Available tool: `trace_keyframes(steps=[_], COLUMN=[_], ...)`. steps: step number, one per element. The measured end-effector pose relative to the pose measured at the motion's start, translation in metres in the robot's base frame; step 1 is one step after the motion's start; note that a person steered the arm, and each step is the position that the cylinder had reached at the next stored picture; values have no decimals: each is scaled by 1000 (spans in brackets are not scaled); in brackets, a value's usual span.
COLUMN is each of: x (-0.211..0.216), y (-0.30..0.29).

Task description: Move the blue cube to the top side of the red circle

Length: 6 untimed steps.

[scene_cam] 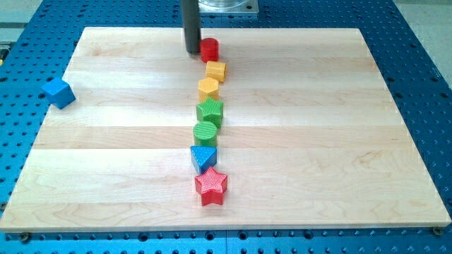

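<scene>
On the wooden board (296,141), my tip (193,52) stood at the far edge, touching or just beside the left face of the red circle (209,49) — a bare rod with no fingers to open or close, holding nothing. The blue cube (58,92) sat well apart at the board's left edge, seemingly half off the wood. A line of blocks ran nearward from the red circle: yellow cube (216,70), yellow hexagon (208,88), green star (210,111), green cylinder (205,132), blue triangle (204,158), red star (210,185). The cube looked light, stiff and free-sliding — best pushed squarely on a flat face, lest it spin off.
</scene>
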<state>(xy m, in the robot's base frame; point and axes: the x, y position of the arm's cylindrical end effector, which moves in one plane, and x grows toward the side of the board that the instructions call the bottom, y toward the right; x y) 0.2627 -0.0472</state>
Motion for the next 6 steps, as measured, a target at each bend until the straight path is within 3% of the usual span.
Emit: trace_keyframes(steps=[2,3,5,6], x=[-1,-1,-1,9], y=[14,-15,-225,-256])
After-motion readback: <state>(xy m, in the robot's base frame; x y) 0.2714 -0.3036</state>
